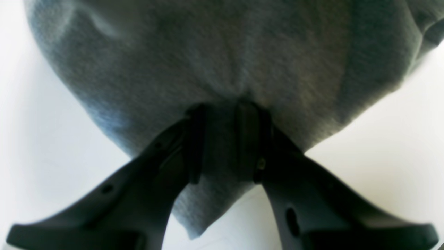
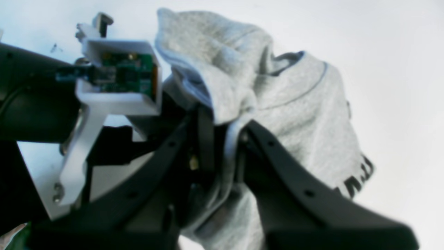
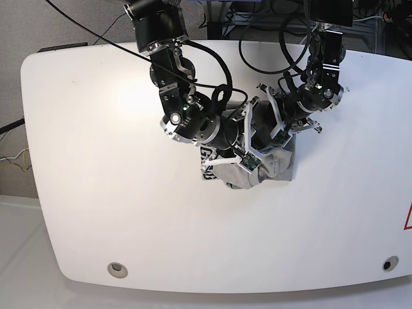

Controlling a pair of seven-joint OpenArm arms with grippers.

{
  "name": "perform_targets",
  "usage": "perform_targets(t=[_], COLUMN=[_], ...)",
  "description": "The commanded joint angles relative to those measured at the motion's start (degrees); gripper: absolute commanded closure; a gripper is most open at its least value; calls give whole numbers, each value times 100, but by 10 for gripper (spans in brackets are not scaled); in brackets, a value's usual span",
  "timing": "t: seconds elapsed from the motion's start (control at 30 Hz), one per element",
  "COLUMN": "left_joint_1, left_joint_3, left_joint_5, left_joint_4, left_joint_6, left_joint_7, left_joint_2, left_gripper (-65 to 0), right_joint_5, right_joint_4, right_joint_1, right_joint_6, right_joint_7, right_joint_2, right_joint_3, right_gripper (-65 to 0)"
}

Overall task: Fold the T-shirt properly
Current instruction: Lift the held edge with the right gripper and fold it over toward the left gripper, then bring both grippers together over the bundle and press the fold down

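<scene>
The heather-grey T-shirt (image 3: 278, 168) lies bunched in a small heap at the middle of the white table (image 3: 96, 161), with both arms meeting over it. In the left wrist view my left gripper (image 1: 222, 139) is shut on a pinched fold of the T-shirt (image 1: 222, 52), and the cloth hangs down between the fingers. In the right wrist view my right gripper (image 2: 222, 146) is shut on a hemmed edge of the T-shirt (image 2: 298, 114). Part of the black lettering (image 2: 360, 177) shows at the lower right, and the lettering (image 3: 207, 161) also peeks out at the heap's left edge.
The other arm's white camera mount with a green circuit board (image 2: 118, 76) sits close to the left of my right gripper. The two wrists crowd together above the heap. Black cables (image 3: 257, 38) trail at the table's back edge. Two round holes (image 3: 116, 269) (image 3: 386, 264) mark the front corners.
</scene>
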Motion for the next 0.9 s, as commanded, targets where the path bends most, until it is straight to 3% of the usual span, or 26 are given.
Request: perform_targets(t=[0.0, 0.33, 0.67, 0.87], left_joint_1=[128, 119, 128, 31], left_joint_3=[58, 41, 41, 41], left_joint_5=[170, 170, 179, 161], left_joint_4=[-53, 9, 606, 633], left_joint_6=[-109, -109, -109, -109], left_joint_7=[556, 556, 635, 1057], left_joint_2=[-6, -15, -23, -23], left_gripper=[-141, -143, -145, -145], right_joint_5=[129, 94, 138, 138], right_joint_4=[30, 12, 4, 12], right_joint_1=[126, 126, 135, 135], right_joint_6=[9, 9, -245, -245], right_joint_7=[210, 219, 219, 219], right_joint_2=[-60, -60, -60, -60], right_joint_3=[-16, -165, -174, -174], right_gripper=[0, 0, -4, -145])
